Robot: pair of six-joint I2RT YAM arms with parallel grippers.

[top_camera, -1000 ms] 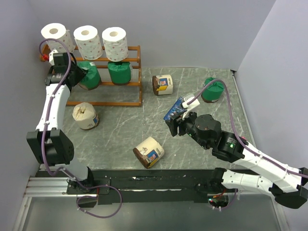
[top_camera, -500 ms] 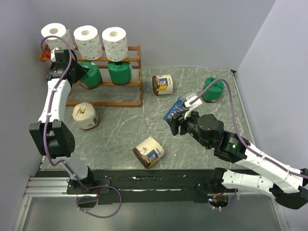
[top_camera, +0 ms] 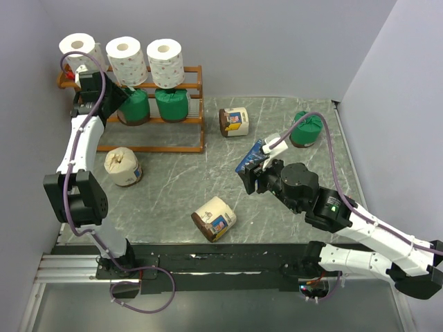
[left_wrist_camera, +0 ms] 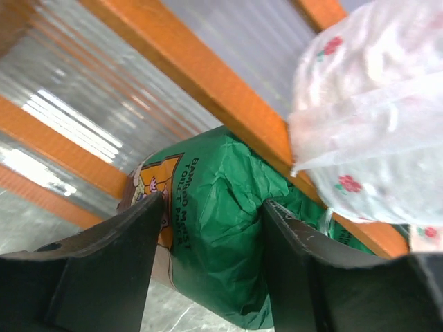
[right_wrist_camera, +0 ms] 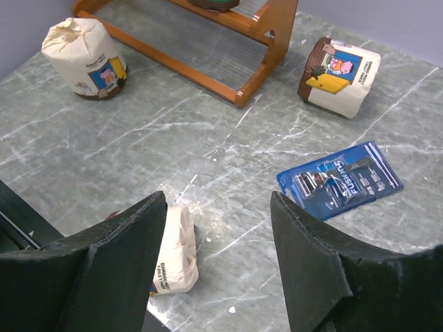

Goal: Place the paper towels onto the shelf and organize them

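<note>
Apparently left end effector [left_wrist_camera: 213,205] loosely flanks green roll [left_wrist_camera: 208,173] on shelf [left_wrist_camera: 228,93]

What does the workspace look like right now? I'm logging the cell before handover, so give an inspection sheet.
Surface: grey marbled table, no spills seen.
Job's things: shelf holds three white rolls on top, two green rolls mid-tier; one green roll and three cream rolls on the table.
Clutter: blue packet on the table.
Grippers: left gripper open at the left green roll; right gripper open, empty.
Cables: purple cables along both arms.
Surroundings: plain walls, nothing else seen.
</note>
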